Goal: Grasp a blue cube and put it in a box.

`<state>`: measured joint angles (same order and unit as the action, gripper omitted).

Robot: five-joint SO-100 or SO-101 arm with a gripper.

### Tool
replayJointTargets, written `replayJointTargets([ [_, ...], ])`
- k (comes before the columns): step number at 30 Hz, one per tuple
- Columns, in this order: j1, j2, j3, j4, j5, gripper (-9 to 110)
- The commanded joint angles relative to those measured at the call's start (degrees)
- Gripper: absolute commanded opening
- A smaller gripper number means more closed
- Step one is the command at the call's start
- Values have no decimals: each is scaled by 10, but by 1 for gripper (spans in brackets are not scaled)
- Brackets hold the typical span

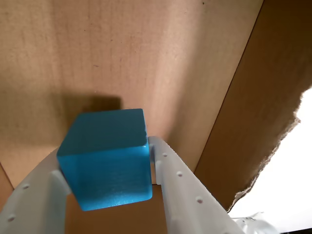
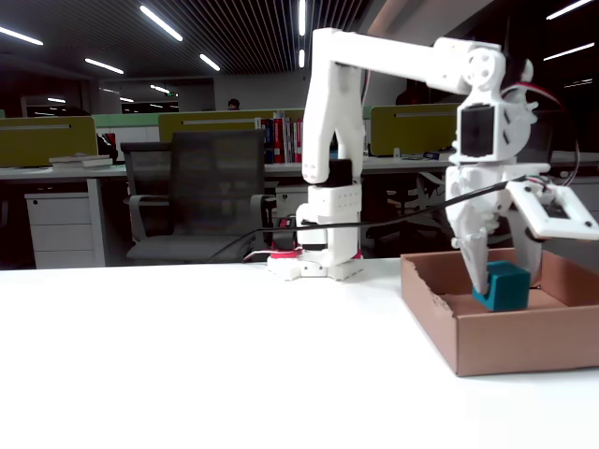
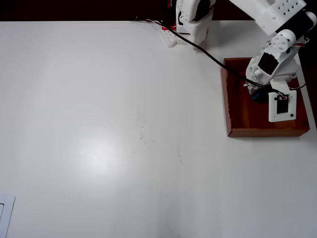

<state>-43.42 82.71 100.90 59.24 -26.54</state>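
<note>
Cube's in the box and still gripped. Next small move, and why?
Probably open the fingers and release. In the wrist view the cube sits clamped between them over the box floor; in the fixed view the cube is inside the walls and low, seemingly at or just above the floor, though contact is unclear. A short drop should land it inside.
</note>
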Motion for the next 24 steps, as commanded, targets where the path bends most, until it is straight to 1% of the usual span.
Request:
replayJointTargets([
  [1, -5, 1, -4, -14, 5, 12],
  [12, -6, -25, 6, -42, 20, 13],
  [16, -6, -21, 6, -42, 23, 17],
  [19, -6, -14, 5, -39, 23, 22],
  [24, -5, 27, 8, -30, 23, 28],
])
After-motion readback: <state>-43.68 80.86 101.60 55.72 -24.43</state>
